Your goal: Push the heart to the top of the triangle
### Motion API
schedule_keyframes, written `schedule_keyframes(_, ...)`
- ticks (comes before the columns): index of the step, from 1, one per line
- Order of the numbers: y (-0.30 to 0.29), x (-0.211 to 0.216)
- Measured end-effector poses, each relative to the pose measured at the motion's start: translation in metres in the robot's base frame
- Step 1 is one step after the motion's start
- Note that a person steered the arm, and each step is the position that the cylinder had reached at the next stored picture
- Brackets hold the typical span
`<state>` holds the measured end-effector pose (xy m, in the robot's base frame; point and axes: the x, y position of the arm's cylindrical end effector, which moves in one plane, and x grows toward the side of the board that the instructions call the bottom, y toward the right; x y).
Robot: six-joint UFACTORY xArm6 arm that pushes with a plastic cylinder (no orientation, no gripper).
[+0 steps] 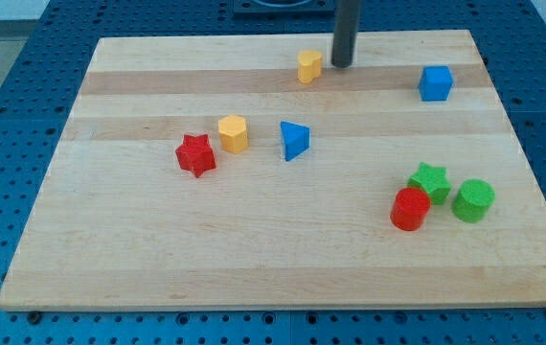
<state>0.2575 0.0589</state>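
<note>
The yellow heart [309,66] sat near the desk's [254,249] top edge, my tip [341,64] just beside it on the view's right. It lay well above the blue triangle [294,140], slightly right, so the push looked not yet done, still needing closing in. No fingers exist here, and no containers showed.

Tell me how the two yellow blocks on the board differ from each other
The yellow heart lies near the view's top, just left of my tip; the yellow hexagon lies lower and further left, between the red star and the blue triangle. The yellow heart looks smaller and notched on top; the yellow hexagon looks larger, with flat sides. The heart has no block close by; the hexagon has two. Both share the same yellow.
</note>
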Motion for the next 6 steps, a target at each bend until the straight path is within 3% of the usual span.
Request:
schedule_keyframes(1,-0.093,0.027)
schedule_keyframes(2,-0.134,0.051)
schedule_keyframes(4,-0.229,0.057)
schedule_keyframes(6,-0.175,0.067)
